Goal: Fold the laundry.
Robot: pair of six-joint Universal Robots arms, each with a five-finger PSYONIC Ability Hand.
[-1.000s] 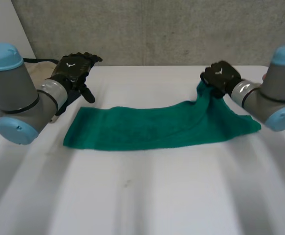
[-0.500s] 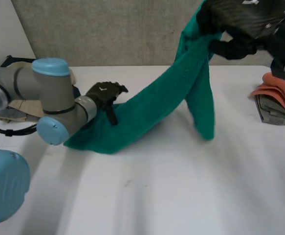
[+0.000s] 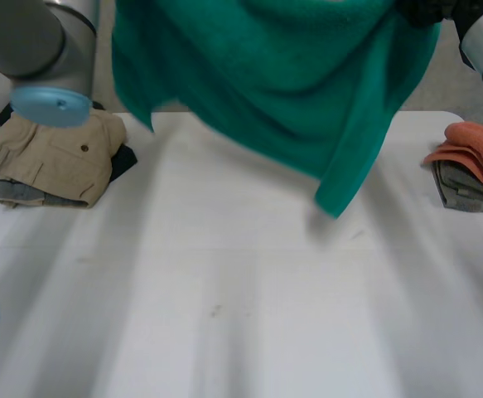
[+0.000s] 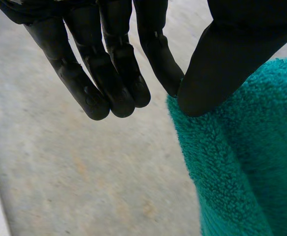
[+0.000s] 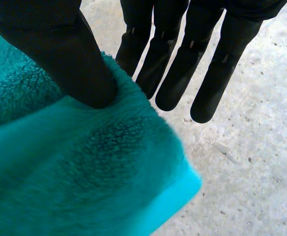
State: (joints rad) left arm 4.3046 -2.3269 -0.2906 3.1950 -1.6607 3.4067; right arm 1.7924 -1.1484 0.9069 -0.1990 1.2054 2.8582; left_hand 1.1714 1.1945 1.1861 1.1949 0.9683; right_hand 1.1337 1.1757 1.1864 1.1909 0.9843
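Head view: holding green towel (image 3: 282,91) aloft by its upper edge, open desk (image 3: 224,315) below it. Pinched between thumb and fingers (image 4: 158,64) of left hand (image 4: 109,64) and right hand (image 5: 49,54) alike.

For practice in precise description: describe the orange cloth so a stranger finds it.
On the white table, look to the robot's right edge. There the orange cloth tops a grey cloth. It alone is orange: the towel is green, the opposite pile beige.
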